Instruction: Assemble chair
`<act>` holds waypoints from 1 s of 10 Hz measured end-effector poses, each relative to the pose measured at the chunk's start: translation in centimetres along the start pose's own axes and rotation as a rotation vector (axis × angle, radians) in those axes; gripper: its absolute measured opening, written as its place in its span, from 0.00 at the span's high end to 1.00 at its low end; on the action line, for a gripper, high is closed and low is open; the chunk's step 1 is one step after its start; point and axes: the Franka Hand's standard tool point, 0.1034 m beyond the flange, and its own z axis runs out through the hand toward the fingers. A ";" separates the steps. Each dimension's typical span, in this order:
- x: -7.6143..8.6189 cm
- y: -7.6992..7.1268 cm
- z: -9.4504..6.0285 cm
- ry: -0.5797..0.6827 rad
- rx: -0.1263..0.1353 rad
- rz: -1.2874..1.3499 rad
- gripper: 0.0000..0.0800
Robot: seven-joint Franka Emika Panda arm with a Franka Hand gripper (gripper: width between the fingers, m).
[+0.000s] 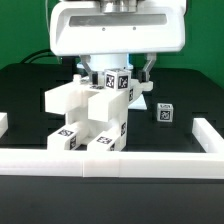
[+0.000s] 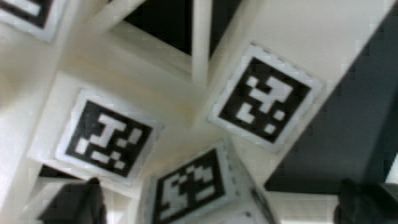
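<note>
Exterior view: pincer (image 1: pixel 113 72) is hanging with jaws spread wide, pinching nothing. Chair (image 1: pixel 95 118) is standing directly beneath it against the border rail (image 1: pixel 110 158); one loose tagged part (image 1: pixel 164 113) is lying off beside.

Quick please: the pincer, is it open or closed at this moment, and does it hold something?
Pincer: open, jaws spread wide just above the stacked matte white blocky plastic chair parts; it holds nothing.

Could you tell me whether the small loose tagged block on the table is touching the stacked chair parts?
Apart. In the exterior view, the small block sits alone toward that view's right, with dark table showing plainly between it and the stacked chair parts.
</note>
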 end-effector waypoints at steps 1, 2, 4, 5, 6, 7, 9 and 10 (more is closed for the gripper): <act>0.0 0.0 0.0 0.000 0.000 -0.066 0.19; 0.0 0.0 0.0 0.000 -0.001 -0.113 0.19; 0.0 0.1 0.0 0.000 -0.001 -0.160 0.34; 0.0 0.1 0.0 -0.001 -0.001 -0.158 0.51; 0.0 0.1 0.0 -0.001 -0.001 -0.158 0.51; 0.0 0.1 0.0 -0.001 0.000 -0.146 0.67; -0.1 0.1 0.0 -0.001 0.000 -0.111 0.67; 0.0 0.1 0.1 -0.001 0.002 0.001 0.67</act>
